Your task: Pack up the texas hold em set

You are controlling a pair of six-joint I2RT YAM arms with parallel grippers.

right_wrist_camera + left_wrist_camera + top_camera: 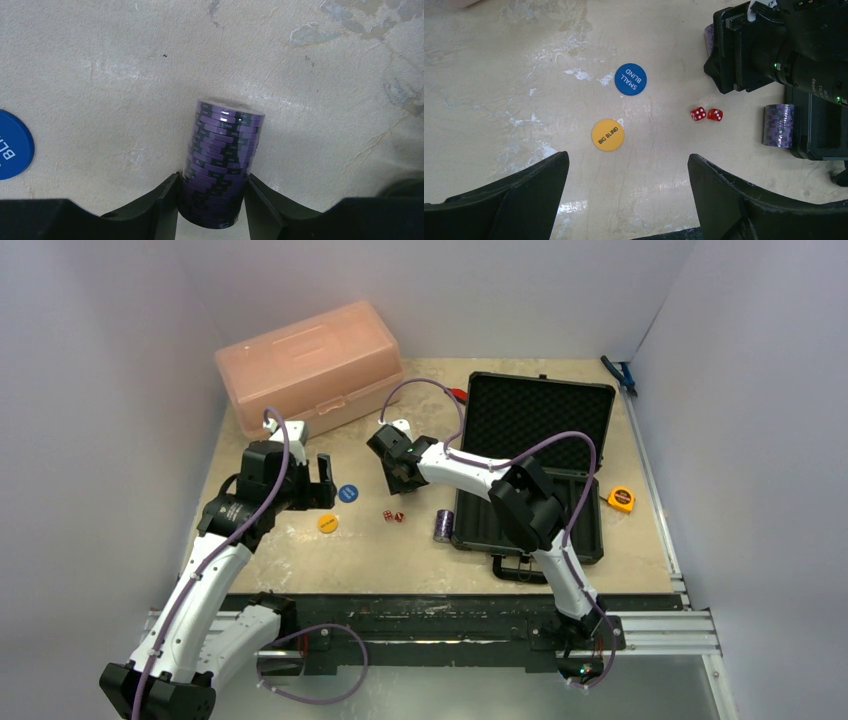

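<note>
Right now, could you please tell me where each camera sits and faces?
Top external: above and behind, facing down on the table; both arms show.
Left wrist: faces down at blue disc, red dice; open fingers show.
Right wrist: faces purple chip stack between its fingers.
Shared: both wrists see the blue disc.

**Random extras on the table (300,560)**

Pink box (310,365) sat shut at the back left. Yellow tape measure (621,499) lay over near the right edge, and some blue-handled tool (619,374) was tucked in the far right corner.
</note>
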